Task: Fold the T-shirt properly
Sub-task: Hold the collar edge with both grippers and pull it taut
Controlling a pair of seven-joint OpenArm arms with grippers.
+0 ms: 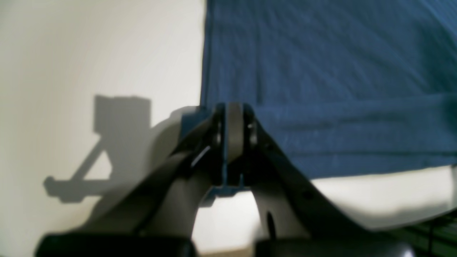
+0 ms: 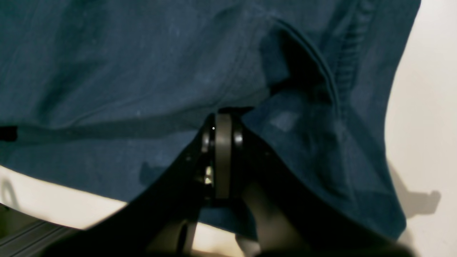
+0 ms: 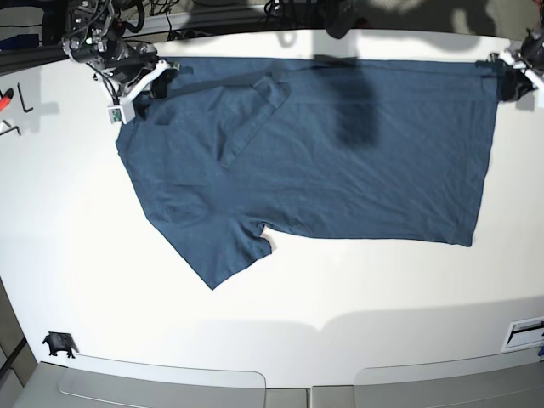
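Observation:
The dark navy T-shirt lies spread flat across the far half of the white table, one short sleeve pointing toward the near left. At the far left corner of the base view my right gripper is shut on the shirt's shoulder edge. In the right wrist view the gripper pinches bunched cloth beside a ribbed seam. At the far right my left gripper is shut on the hem corner. The left wrist view shows this gripper clamped on the shirt's edge, with blue cloth between the fingers.
Bare white table runs along the near side. A red-handled tool and a hex key lie at the left edge. A small black piece sits near the front left corner. Cables run behind the table's far edge.

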